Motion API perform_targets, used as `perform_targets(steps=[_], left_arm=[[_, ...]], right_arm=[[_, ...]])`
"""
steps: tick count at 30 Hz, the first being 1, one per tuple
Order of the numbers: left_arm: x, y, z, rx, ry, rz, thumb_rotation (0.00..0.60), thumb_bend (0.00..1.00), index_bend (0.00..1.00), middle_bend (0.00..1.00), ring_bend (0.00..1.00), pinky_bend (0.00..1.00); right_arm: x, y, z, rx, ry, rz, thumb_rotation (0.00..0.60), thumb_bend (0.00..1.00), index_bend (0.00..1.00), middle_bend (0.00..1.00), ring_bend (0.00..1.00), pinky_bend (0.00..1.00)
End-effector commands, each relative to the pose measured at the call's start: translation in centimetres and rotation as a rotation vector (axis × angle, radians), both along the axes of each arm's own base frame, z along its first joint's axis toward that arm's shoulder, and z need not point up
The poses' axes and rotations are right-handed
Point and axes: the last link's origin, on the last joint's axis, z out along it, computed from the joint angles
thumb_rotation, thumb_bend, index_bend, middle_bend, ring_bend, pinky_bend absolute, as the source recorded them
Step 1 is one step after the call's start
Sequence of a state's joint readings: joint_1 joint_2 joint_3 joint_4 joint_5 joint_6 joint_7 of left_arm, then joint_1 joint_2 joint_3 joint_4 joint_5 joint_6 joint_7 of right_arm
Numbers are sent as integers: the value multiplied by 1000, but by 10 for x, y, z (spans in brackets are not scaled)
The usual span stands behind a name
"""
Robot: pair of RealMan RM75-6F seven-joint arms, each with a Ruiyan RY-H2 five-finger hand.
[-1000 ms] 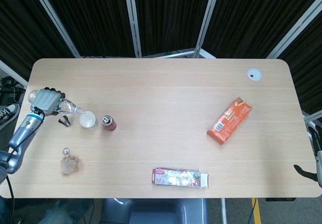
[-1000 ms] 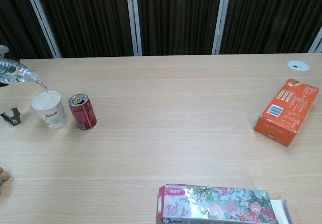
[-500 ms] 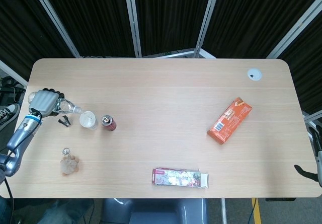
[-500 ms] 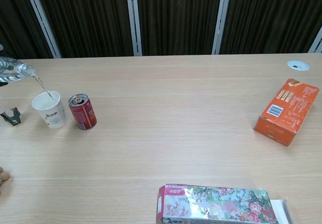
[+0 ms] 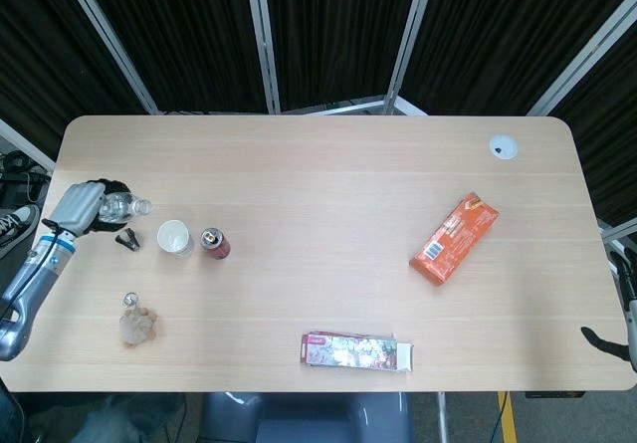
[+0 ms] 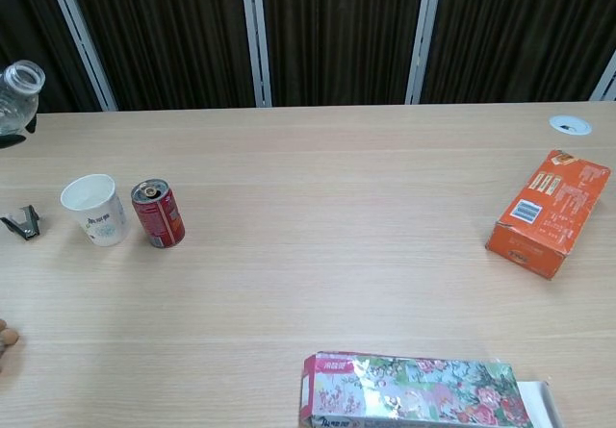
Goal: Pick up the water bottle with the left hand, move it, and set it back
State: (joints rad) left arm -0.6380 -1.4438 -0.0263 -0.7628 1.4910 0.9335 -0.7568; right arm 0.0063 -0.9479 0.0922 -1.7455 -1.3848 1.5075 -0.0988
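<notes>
In the head view, the left hand [image 5: 78, 205] is over the counter's [image 5: 318, 174] left edge, its fingers wrapped around the water bottle [image 5: 119, 205]. The bottle's clear neck and open mouth stick out of the hand toward the right, pointing at the white paper cup [image 5: 174, 237], which stands just beside and slightly nearer than the bottle. A red soda can [image 5: 214, 243] stands upright just to the right of the cup, close to it but apart. A small black clip [image 5: 127, 240] lies on the counter below the bottle, and a crumpled beige lump [image 5: 137, 325] sits nearer the front edge. An orange box [image 5: 454, 238] lies well to the right, and a flowered packet [image 5: 356, 350] lies near the front edge. At the far right edge a dark finger-like part of the right hand [image 5: 601, 338] shows; the hand is spread open.

In the chest view, only the bottle's upper part [image 6: 17, 97] shows at the left edge, tilted with its mouth up and to the right, raised above the counter [image 6: 337, 207]. Most of the hand lies out of frame, but its dark fingertips show around the bottle. The cup [image 6: 94, 210] and can [image 6: 158, 214] stand side by side below and to the right of the bottle.
</notes>
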Motion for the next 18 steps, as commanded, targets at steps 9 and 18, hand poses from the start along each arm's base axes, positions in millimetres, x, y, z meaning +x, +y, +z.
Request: perform_targets(steps=[9,18], left_arm=[[95,-40,-13,-176,-617,-84,600,383,541,438,336,380],[148,-71,-66,-354,-897,-27,600,373,540,438,337,380]], right_arm=[[1,3,3,-8,-12,12,600,0,0,0,0,0],[-1,4,6,-9,-23,8,600,0,0,0,0,0]])
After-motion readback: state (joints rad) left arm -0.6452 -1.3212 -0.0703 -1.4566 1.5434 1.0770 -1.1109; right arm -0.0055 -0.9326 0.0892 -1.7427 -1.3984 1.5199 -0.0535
